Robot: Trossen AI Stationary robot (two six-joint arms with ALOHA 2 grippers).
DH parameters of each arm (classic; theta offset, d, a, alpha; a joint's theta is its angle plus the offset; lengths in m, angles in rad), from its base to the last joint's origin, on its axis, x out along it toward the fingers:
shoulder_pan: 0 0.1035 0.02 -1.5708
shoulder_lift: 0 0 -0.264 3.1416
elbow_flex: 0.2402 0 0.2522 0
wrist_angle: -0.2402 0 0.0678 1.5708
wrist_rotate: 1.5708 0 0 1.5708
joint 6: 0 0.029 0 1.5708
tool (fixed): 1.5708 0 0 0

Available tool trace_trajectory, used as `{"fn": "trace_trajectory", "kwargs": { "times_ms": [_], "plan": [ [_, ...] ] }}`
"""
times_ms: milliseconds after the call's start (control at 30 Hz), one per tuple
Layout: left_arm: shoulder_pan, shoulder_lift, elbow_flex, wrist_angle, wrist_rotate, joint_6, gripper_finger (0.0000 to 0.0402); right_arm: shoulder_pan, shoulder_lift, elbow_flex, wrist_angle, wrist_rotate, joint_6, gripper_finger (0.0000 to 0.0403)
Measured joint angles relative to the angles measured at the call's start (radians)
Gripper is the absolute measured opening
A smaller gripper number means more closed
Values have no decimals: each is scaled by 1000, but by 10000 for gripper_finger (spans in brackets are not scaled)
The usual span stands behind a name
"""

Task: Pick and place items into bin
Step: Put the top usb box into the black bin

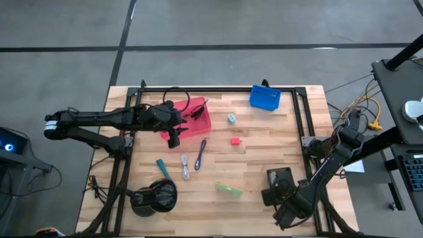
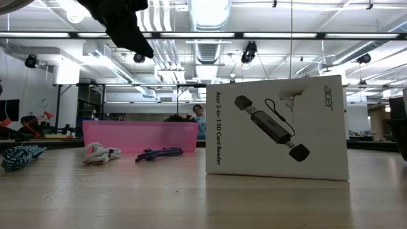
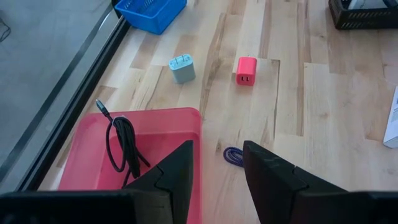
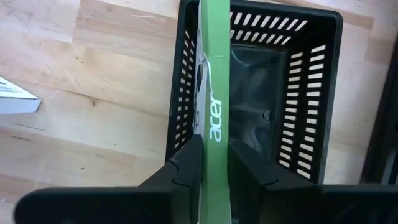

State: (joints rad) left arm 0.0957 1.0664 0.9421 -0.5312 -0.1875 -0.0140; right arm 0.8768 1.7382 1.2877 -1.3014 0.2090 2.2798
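Observation:
My left gripper (image 1: 174,135) is open and empty above the near rim of the pink bin (image 1: 190,119), which holds a black cable (image 3: 121,146). A purple cord (image 1: 200,153), grey cord (image 1: 184,166), teal cord (image 1: 162,168), pink cube (image 1: 235,141) and pale teal cube (image 1: 231,118) lie on the table. A green-edged Acer box (image 1: 229,190) stands on its edge on the table. My right gripper (image 4: 214,146) is shut on another green-edged Acer box (image 4: 214,81) over a black basket (image 1: 279,180). My right gripper pinches the box between its two fingers (image 4: 186,165), one on each broad face, with the green narrow edge (image 4: 215,134) facing the wrist camera. The box sticks out past the fingertips over the black basket's wall. Whether it rests on the basket, I cannot tell.
A blue basket (image 1: 265,98) stands at the far edge. A big black round object (image 1: 154,197) sits near the front left. Black frame rails run along the table's left, far and right sides. In the low view the standing Acer box (image 2: 276,127) blocks the right half.

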Motion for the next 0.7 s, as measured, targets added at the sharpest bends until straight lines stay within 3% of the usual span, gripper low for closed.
{"fn": "trace_trajectory", "kwargs": {
  "times_ms": [367,700],
  "plan": [
    [0,0,0,0,0,0,124,2,-2,0,-7,-77,-36,126],
    [0,0,0,0,0,0,124,2,-4,67,-117,-74,-77,144]
  ]
}}
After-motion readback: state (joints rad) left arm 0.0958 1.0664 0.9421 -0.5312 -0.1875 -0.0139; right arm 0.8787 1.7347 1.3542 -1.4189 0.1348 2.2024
